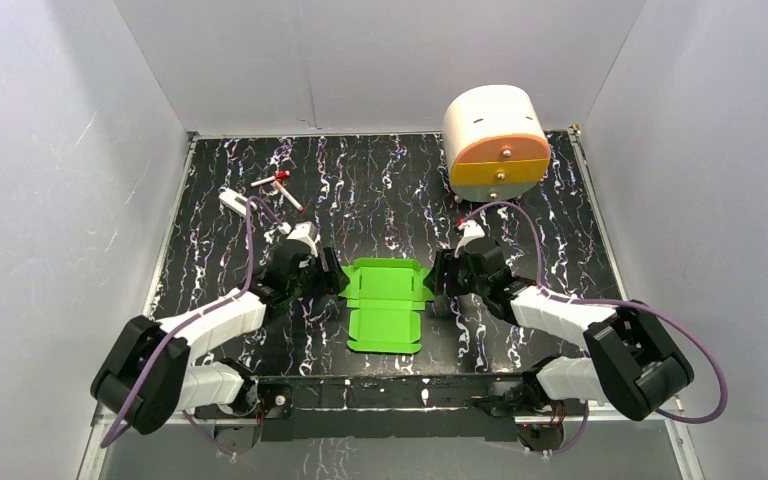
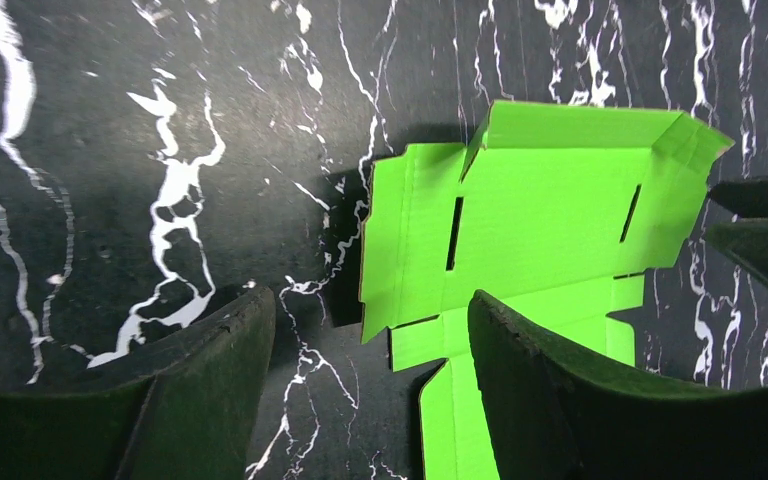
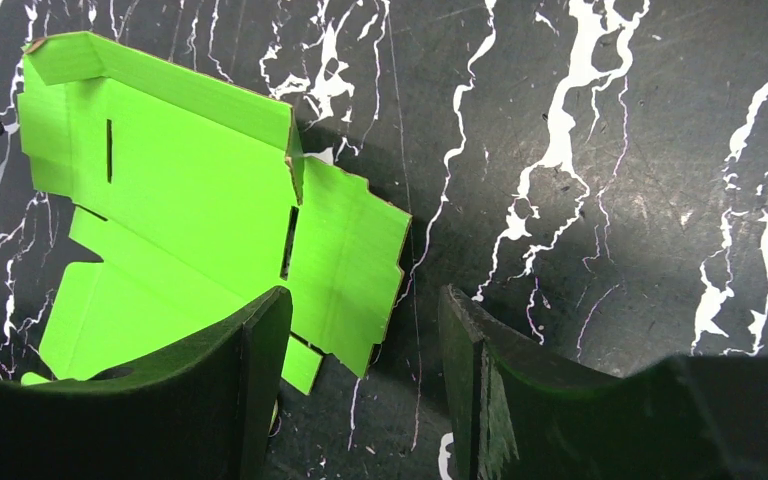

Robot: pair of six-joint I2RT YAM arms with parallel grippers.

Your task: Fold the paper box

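The table [image 1: 380,200] was black with white marbled veins. The green paper box [image 1: 385,305] lay on it, opened out at the near middle, its far flap raised. A cream-and-orange drawer unit [image 1: 495,140] stood at the far right. At the far left lay a small white block [image 1: 233,200] and, just beside it, red-and-white sticks [image 1: 278,185].

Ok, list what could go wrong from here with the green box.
Both the left pincer and right pincer stand open, gripping nothing, so the paper box lies loose; a push from one side could slide it.
Its side flaps lie nearly flat; a finger may ride over one and crease it.
The far wall is only part raised and unheld; it may flop back.
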